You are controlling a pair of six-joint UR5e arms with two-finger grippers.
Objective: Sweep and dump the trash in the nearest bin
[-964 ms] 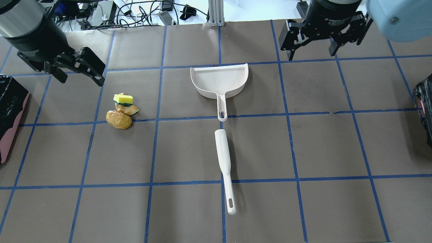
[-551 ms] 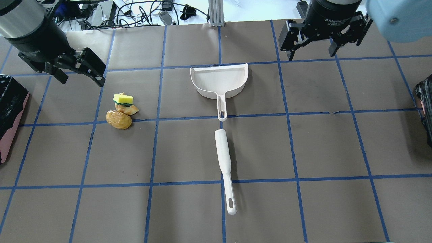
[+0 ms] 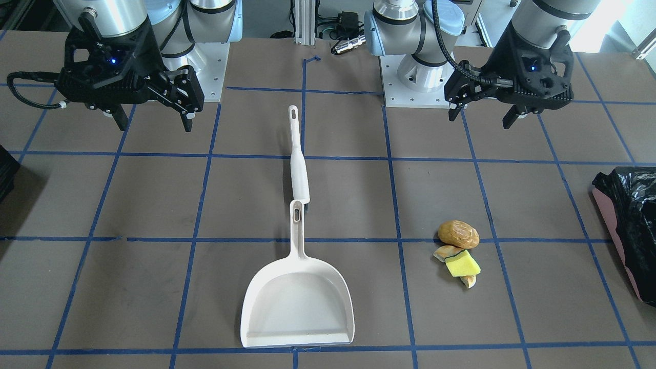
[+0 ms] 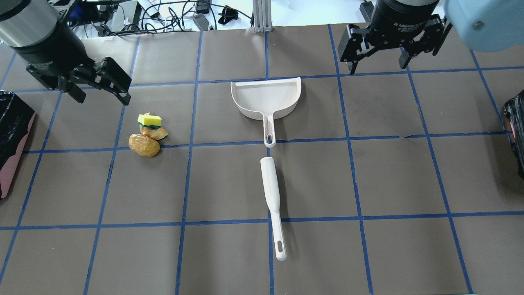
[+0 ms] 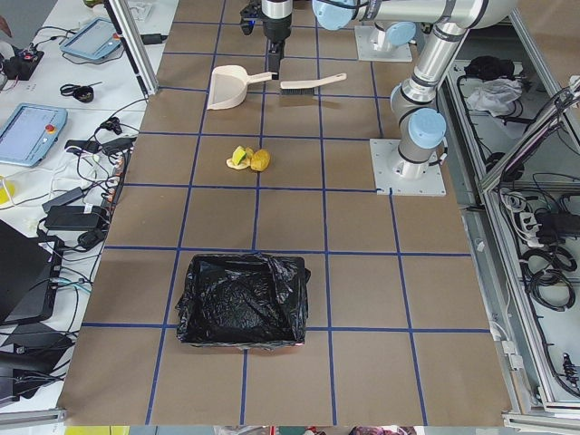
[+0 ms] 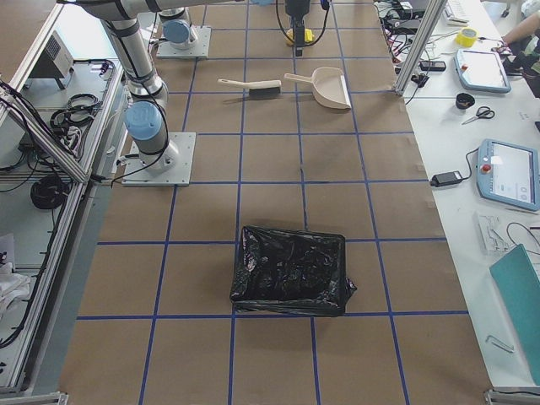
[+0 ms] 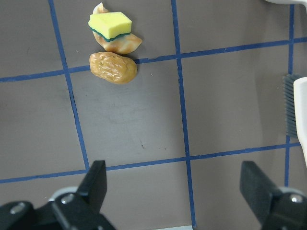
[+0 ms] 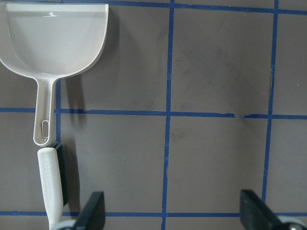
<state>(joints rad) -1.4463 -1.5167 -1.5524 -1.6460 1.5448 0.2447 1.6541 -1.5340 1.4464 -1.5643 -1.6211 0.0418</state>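
The trash (image 4: 147,136) is a brown roll-like lump, a yellow sponge piece with a green side and pale orange bits, piled left of the table's middle; it also shows in the front view (image 3: 457,250) and the left wrist view (image 7: 112,48). The pink-sided bin (image 4: 11,135) lined with black plastic stands at the left table edge (image 3: 628,220). My left gripper (image 4: 102,96) hovers open and empty just beyond the pile (image 7: 175,191). My right gripper (image 4: 377,67) hovers open and empty at the far right (image 3: 155,125).
A white dustpan (image 4: 266,98) lies at the centre, handle towards me. A white brush (image 4: 272,205) lies in line just in front of it, bristles visible in the right wrist view (image 8: 53,182). A second black-lined bin (image 4: 516,131) stands at the right edge. Cables lie beyond the far edge.
My left gripper has not moved, staying open. The right gripper, trash, dustpan and brush have not moved.
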